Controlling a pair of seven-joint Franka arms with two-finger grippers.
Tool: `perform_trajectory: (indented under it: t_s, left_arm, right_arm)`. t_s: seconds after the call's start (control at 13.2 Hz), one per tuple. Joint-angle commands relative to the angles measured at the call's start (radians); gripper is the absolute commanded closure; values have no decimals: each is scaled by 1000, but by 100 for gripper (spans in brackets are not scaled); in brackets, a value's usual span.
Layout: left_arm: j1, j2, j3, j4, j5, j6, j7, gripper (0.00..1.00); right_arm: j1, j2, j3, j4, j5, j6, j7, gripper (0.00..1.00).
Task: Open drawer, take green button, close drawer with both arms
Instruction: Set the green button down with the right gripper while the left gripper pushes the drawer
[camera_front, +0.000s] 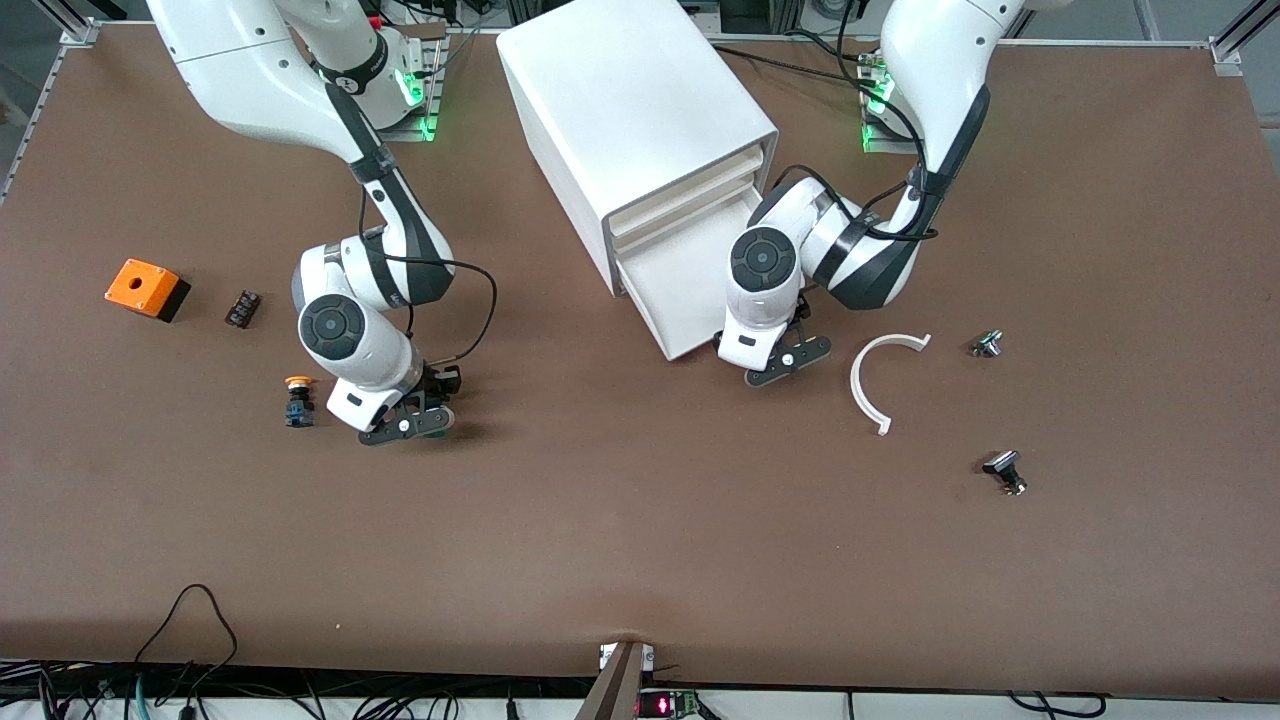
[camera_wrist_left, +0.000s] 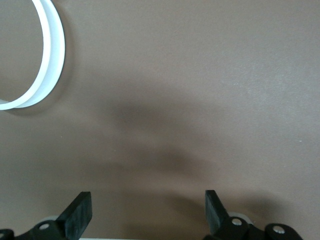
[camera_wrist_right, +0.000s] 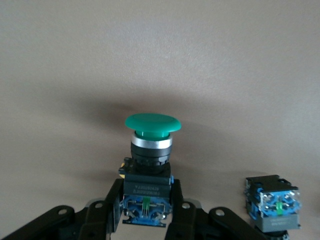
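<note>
The drawer (camera_front: 685, 290) stands pulled out, its tray seemingly empty. Right gripper (camera_wrist_right: 147, 212) clamps the button (camera_wrist_right: 150, 150); left gripper (camera_front: 787, 358), fingers spread, hovers at the drawer's front edge.

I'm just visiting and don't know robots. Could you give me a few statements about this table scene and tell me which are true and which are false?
1. The right gripper is shut on the green-capped button. True.
2. The left gripper is clamped on the white curved strip. False: its fingers are open over bare table near the drawer, and the strip lies apart on the table.
3. The lowest drawer of the white cabinet is pulled out. True.
4. The orange-capped pushbutton sits inside the drawer. False: it stands on the table beside the right gripper.
5. An orange box lies toward the right arm's end of the table. True.
</note>
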Motion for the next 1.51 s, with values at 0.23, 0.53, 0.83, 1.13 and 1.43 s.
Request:
perform_trajectory:
  t_s: [0.23, 0.53, 0.83, 1.13, 1.43]
  left_arm:
    - [22, -28, -54, -82, -16, 16, -5, 1]
    - [29, -29, -58, -82, -142, -13, 4, 1]
    - [35, -28, -100, -80, -241, -47, 4, 1]
    - [34, -26, -137, -82, -269, -97, 4, 1]
    - [32, -11, -170, -80, -326, -133, 4, 1]
  right_arm:
    - [-31, 8, 10, -9, 6, 17, -23, 29]
    - [-40, -70, 6, -5, 6, -47, -23, 0]
    - [-87, -233, 6, -2, 7, -242, -34, 0]
    - [-94, -382, -43, 1, 7, -382, -35, 0]
    - [-92, -506, -67, 21, 6, -506, -54, 0]
